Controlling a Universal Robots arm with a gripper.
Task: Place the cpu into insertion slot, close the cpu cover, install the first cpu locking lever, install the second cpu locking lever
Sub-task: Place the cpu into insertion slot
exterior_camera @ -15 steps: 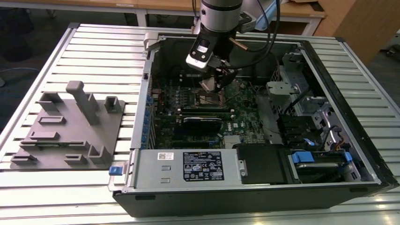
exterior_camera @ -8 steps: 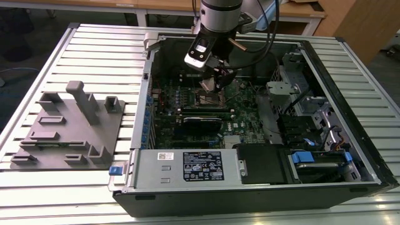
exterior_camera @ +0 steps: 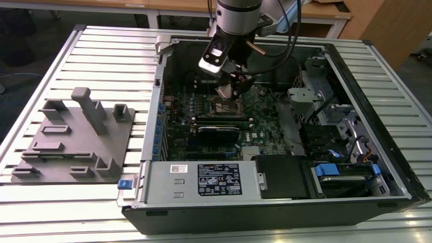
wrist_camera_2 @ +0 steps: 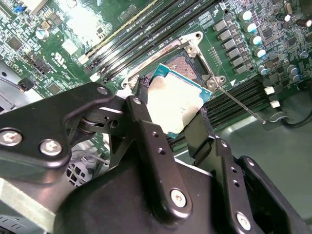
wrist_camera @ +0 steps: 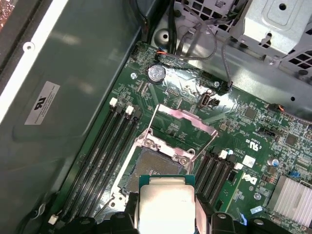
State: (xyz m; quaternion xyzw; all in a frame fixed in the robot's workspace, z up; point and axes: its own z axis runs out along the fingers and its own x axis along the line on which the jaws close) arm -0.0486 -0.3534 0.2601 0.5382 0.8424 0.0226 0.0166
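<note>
While jaws hold cpu (wrist_camera_2: 175, 105), cpu cover (wrist_camera: 190, 118) stands open.

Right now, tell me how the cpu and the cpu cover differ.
The cpu is a solid square with a pale metal top; the cover is a thin frame with an open middle. The cpu is clamped in the tool over the socket; the cover is hinged to the socket and stands swung open. Both are silvery and roughly socket-sized.
</note>
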